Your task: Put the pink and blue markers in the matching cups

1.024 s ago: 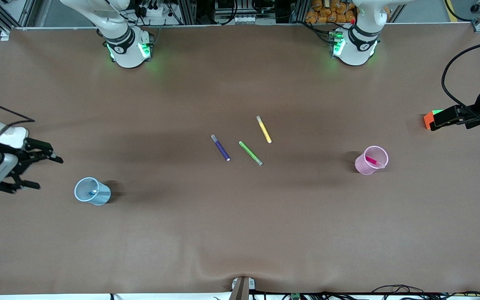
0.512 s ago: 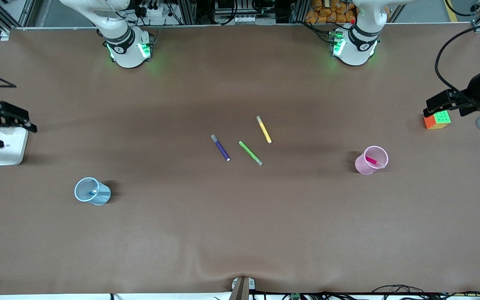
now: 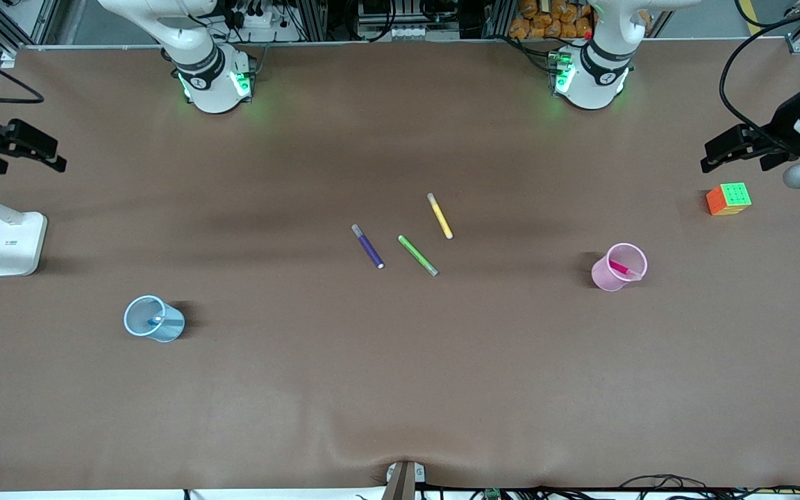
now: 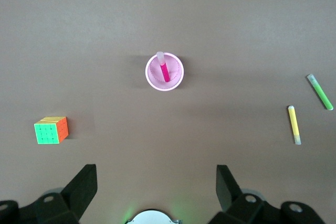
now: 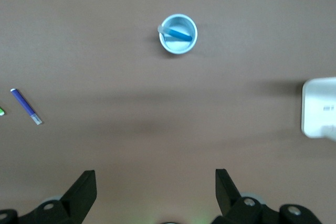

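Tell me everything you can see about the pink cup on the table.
The pink cup is a small, round, pale pink container with a translucent, plastic-looking wall and an open top. It stands upright on the brown table, toward the left arm's end, nearer the front camera than the colourful cube. Inside it leans the pink marker, magenta with a paler cap resting against the rim. Nothing else touches the cup; neither end effector is near it.

Mid-bench (image 3: 400,389) lie three loose markers: a purple marker (image 3: 368,246), a green marker (image 3: 418,255) beside it, and a yellow marker (image 3: 439,216) farthest from the front camera. A colour cube (image 3: 728,198) sits near the left arm's edge; a white lamp base (image 3: 14,244) near the right arm's edge.
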Action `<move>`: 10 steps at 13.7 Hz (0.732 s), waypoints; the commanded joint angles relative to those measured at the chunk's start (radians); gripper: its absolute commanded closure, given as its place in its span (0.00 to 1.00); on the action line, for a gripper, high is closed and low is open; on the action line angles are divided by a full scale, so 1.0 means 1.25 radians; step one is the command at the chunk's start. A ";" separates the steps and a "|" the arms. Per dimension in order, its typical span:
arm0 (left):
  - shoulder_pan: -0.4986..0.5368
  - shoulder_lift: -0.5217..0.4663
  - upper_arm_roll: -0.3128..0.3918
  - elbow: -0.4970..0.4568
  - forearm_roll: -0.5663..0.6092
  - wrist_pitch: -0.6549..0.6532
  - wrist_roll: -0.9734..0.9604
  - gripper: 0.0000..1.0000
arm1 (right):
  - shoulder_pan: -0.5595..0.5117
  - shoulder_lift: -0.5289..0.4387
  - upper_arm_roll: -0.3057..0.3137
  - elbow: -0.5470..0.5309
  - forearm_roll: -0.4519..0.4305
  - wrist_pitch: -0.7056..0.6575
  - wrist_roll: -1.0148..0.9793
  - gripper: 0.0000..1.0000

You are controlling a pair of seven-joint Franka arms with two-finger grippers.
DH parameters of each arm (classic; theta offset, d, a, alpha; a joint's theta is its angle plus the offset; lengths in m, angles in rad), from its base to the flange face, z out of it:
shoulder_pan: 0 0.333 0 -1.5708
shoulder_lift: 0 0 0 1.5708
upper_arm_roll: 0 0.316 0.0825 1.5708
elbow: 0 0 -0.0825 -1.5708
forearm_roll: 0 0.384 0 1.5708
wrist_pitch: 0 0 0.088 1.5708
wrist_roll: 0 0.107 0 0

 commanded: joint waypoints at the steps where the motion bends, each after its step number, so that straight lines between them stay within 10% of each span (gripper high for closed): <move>1: -0.007 -0.045 0.004 -0.044 -0.005 0.008 -0.008 0.00 | 0.022 -0.012 -0.033 -0.011 -0.016 -0.007 0.029 0.00; 10: -0.022 -0.041 0.013 -0.041 0.007 0.009 -0.036 0.00 | 0.017 0.003 -0.032 0.022 -0.018 -0.008 0.028 0.00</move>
